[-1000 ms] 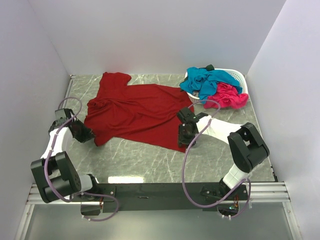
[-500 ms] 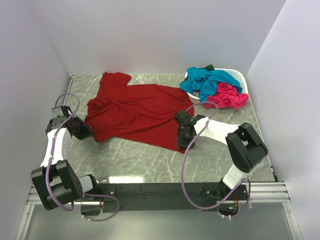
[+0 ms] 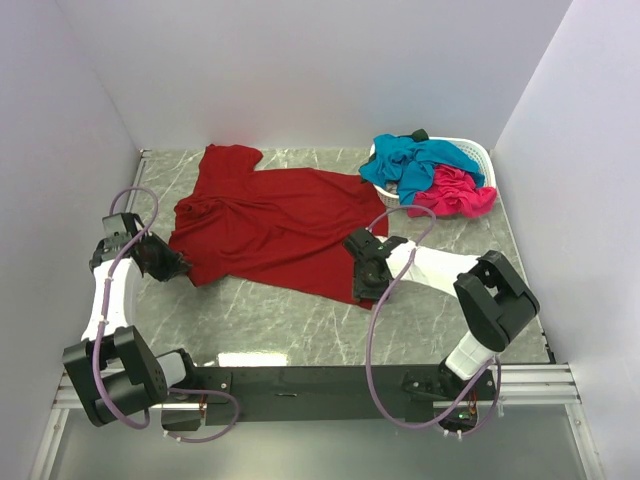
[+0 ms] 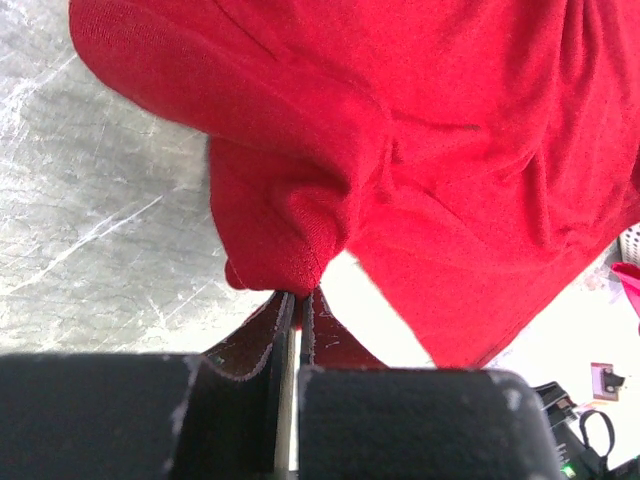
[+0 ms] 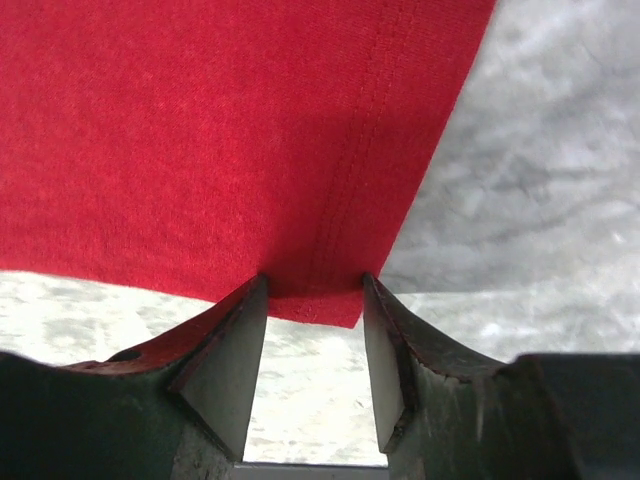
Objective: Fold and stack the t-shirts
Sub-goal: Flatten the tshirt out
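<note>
The dark red t-shirt [image 3: 280, 220] lies spread and rumpled across the marble table. My left gripper [image 3: 175, 265] sits at its left lower edge, shut on a bunched fold of the red cloth [image 4: 285, 240]; in the left wrist view the left gripper [image 4: 300, 292] pinches that fold at the fingertips. My right gripper [image 3: 365, 290] stands open at the shirt's near right corner. In the right wrist view the hem corner [image 5: 335, 300] lies between the tips of the right gripper [image 5: 315, 285], with the jaws apart. The teal-blue t-shirt [image 3: 410, 165] and the hot pink t-shirt [image 3: 455, 192] hang over the basket.
A white latticed basket [image 3: 478, 152] stands at the back right corner, against the right wall. White walls close in the table on three sides. Grey marble tabletop [image 3: 280, 320] shows between the shirt and the arm bases.
My right gripper has shifted a little toward the near side at the shirt's corner and its jaws have widened slightly. The left arm has risen slightly with the cloth in it.
</note>
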`<state>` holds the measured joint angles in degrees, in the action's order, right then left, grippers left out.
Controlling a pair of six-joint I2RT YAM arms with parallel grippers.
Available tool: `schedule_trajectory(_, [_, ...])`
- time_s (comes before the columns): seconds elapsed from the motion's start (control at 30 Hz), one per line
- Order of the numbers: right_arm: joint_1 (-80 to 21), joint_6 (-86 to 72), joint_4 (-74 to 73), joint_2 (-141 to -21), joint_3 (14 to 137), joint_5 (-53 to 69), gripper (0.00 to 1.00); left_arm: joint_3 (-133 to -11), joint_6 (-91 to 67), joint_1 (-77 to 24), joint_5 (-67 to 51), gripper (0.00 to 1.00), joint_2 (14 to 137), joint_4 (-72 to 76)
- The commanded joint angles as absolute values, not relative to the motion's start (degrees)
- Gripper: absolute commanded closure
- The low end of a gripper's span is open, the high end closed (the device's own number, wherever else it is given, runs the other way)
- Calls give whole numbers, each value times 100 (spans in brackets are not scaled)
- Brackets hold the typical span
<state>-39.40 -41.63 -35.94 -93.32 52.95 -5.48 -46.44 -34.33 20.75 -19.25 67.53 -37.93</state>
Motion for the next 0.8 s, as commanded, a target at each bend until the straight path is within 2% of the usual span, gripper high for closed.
schedule_trajectory(0.0, [-3981, -4289, -4201, -9369, 4966, -826, 49, -4948, -3445, 2065, -2004, 100, 6548, -3823])
schedule_trajectory(0.27, [-3999, -4333, -4306, -9273, 4983, -879, 46, -5001, -3428, 2057, -2030, 100, 6627, -3823])
schedule_trajectory(0.53, [-4017, -4447, -4465, -8657, 4861, -958, 44, -4966, -3428, 2057, -2065, 99, 6671, -3788])
schedule_trajectory(0.77, [-3999, -4316, -4166, -8824, 4755, -712, 44, -4957, -3402, 2057, -2065, 100, 6697, -3762])
